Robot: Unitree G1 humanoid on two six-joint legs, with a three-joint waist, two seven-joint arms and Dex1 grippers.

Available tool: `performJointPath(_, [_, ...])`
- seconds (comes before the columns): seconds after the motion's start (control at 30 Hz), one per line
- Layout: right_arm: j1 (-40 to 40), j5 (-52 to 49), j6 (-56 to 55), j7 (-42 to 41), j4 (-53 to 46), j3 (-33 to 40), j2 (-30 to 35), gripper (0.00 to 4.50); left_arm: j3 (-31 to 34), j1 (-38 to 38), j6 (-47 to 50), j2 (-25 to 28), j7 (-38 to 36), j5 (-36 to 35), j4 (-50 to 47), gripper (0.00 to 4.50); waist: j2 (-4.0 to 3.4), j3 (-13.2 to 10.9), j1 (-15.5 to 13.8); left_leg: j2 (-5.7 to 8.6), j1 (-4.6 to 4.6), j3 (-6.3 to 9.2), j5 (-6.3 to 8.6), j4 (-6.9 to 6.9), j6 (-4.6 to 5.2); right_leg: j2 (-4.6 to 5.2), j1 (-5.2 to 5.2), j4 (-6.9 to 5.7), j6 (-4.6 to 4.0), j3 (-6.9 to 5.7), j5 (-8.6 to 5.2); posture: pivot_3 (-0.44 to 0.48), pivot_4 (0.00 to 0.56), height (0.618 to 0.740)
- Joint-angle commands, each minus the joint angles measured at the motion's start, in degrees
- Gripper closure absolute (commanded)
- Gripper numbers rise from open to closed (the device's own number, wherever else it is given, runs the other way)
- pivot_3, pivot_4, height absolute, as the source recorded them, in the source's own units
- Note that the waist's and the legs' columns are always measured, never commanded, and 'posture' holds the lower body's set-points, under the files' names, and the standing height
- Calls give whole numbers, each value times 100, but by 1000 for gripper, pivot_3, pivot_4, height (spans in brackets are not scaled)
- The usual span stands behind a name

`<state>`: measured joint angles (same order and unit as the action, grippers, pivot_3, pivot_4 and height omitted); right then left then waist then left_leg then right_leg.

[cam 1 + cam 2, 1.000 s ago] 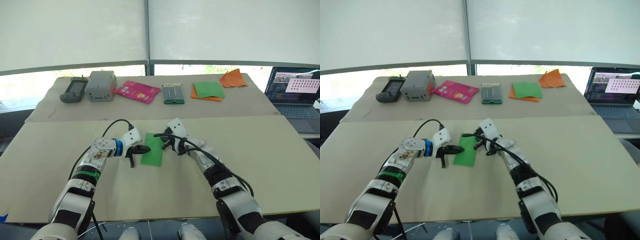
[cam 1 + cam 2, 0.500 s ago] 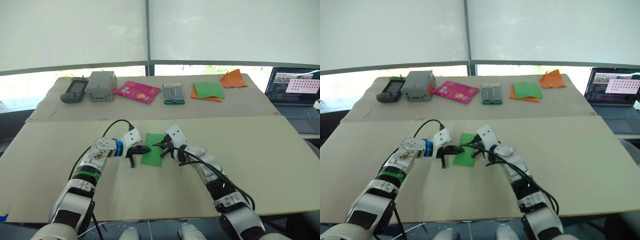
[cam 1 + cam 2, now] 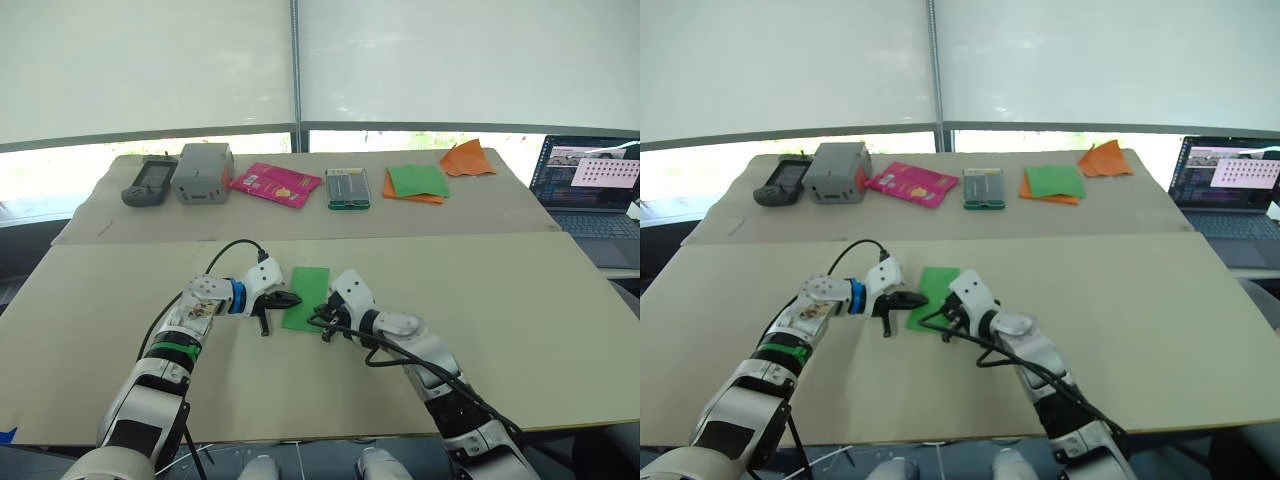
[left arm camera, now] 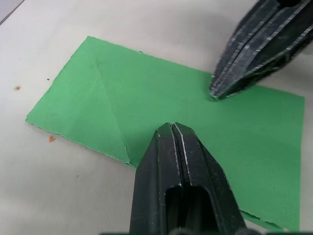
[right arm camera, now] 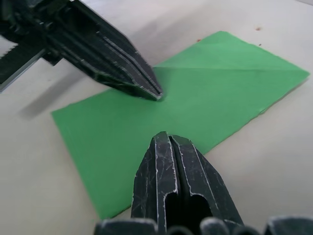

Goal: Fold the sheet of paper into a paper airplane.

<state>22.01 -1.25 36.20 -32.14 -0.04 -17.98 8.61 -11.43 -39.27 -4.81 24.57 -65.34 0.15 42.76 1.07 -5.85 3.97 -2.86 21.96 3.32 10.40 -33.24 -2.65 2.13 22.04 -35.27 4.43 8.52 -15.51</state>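
Observation:
The sheet of paper [image 3: 307, 295] lies flat on the near table as a narrow bright green rectangle with a diagonal crease [image 4: 110, 110]. No paper airplane is in view. My left gripper [image 3: 294, 298] is shut, its tip resting on the sheet's left edge. My right gripper [image 3: 319, 321] is also shut, with its tip down on the near right part of the sheet. In the left wrist view the right gripper's fingertips [image 4: 218, 91] touch the paper ahead of my left fingers [image 4: 172, 147]. Nothing is held by either gripper.
On the far table stand a handheld device [image 3: 146, 181], a grey box [image 3: 202, 172], a pink packet [image 3: 275, 183], a small flat case [image 3: 347, 187], a green-and-orange stack of sheets [image 3: 416, 181] and an orange pointed paper piece [image 3: 467, 157]. A laptop [image 3: 590, 182] sits at the right.
My right gripper has drawn back along the sheet's right side, from its far end to its near end. The left gripper and the paper have stayed put.

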Motion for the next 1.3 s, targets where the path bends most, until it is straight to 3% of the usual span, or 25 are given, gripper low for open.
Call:
performJointPath(0.03, [-324, -22, 455, -130, -105, -276, 170, 4483, -98, 93, 92, 78, -38, 128, 44, 4500, 1, 0, 1, 0, 0, 0, 0, 0, 0, 0, 0, 0, 0, 0, 0, 0, 150, 740])
performJointPath(0.7, [-687, -157, 861, -284, -854, -640, 689, 4483, -89, 154, 116, 135, -78, 120, -4, 4500, 8, 5, -1, 0, -1, 0, 1, 2, 0, 0, 1, 6, -5, 0, -3, 0, 150, 740])
performJointPath(0.83, [-583, -322, 407, -354, -1264, -144, 845, 4483, -80, 211, 119, 150, -97, 97, -108, 4500, 8, 5, -11, 0, -1, 0, 1, 2, 0, 0, 0, 7, -4, 0, -3, 0, 150, 740])
performJointPath(1.07, [-541, -1595, 369, -743, -2599, 1175, 1025, 4483, 217, 336, 446, 245, -229, -332, -809, 4500, 17, -19, -18, 0, 14, 0, 1, 3, 0, 0, 11, 9, -3, 0, -2, 0, 150, 740])
performJointPath(1.3, [-719, -1585, 388, -627, -2744, 1111, 1422, 4483, 869, 565, 1564, 560, -345, -1195, -1745, 4500, 27, -34, -8, -2, 16, 0, 1, 11, 0, 1, 17, 13, -4, 0, -3, 0, 150, 740])
